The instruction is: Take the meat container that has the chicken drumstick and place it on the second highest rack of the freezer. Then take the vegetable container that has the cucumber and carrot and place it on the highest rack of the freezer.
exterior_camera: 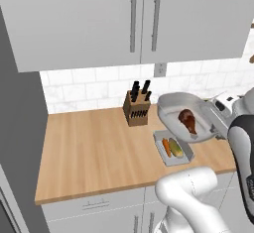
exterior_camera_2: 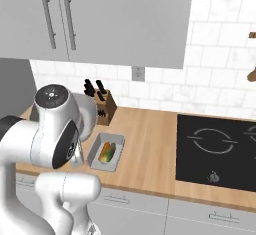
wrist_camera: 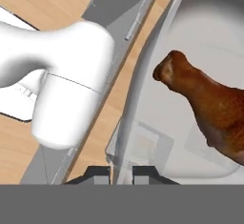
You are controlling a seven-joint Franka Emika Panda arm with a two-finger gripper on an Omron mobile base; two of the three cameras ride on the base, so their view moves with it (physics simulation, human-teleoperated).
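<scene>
Gripper (wrist_camera: pixel 121 173) is pinching the rim of the meat container (exterior_camera: pixel 184 109); fingers (wrist_camera: pixel 98 172) are closed narrow on the thin wall, one inside, one outside. The container is hanging lifted and tilted above the tabletop (exterior_camera: pixel 94 152), right of the knife block (exterior_camera: pixel 137 107) and over the far end of the vegetable container (exterior_camera: pixel 173 148). The chicken drumstick (exterior_camera: pixel 188 120) is sitting inside, toward the low side of the tilt.

Handling judgement: the tray looks stiff, thin-walled and smooth, probably light, with the drumstick as most of the load. An edge grip means it is hanging off one side, so it is likely to pivot or slip if swung fast. The drumstick is loose and could slide or roll out if the tilt grows. Keeping it level and moving slowly toward the freezer seems the safe call.

The vegetable container is lying flat on the tabletop near the front edge, cucumber (exterior_camera: pixel 175 146) and carrot (exterior_camera: pixel 166 147) side by side in it, untouched. Same rim hold should suit it: a wall mid-span, clear of the contents. The stovetop (exterior_camera_2: pixel 216 149) is sitting well to the right.
</scene>
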